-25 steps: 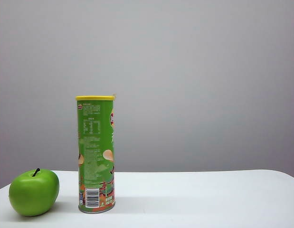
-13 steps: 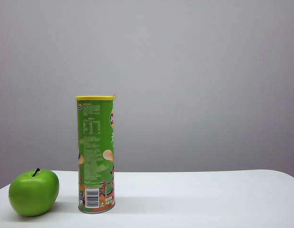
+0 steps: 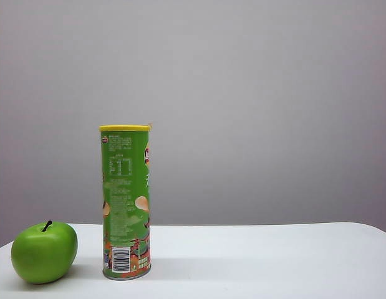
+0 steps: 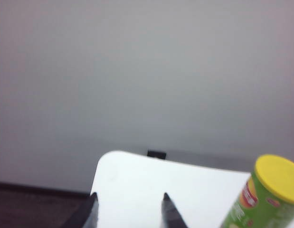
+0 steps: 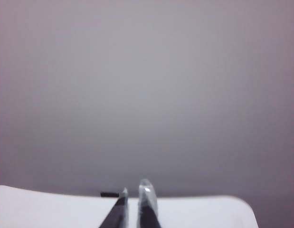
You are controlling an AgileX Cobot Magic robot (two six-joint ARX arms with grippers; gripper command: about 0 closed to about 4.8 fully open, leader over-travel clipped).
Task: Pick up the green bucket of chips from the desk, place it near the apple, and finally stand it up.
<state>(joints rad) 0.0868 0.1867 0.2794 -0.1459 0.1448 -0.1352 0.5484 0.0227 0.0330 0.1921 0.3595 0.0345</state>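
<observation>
**Operator:** Chip can update, from the claws outward: my left gripper (image 4: 128,209) is spread and empty, the right gripper (image 5: 134,205) nearly pressed together, holding nothing.

**Listener:** What changed?

**Operator:** Nothing on the desk (image 3: 274,255) since a second ago. The green bucket of chips (image 3: 126,202) stands upright just beside the apple (image 3: 44,252); I judge the task finished.

A bare test or lab setup rather than a home: a plain white desk (image 3: 274,255) stands before a blank grey wall (image 3: 255,106), with dark flooring (image 4: 33,209) beyond its edge.
</observation>
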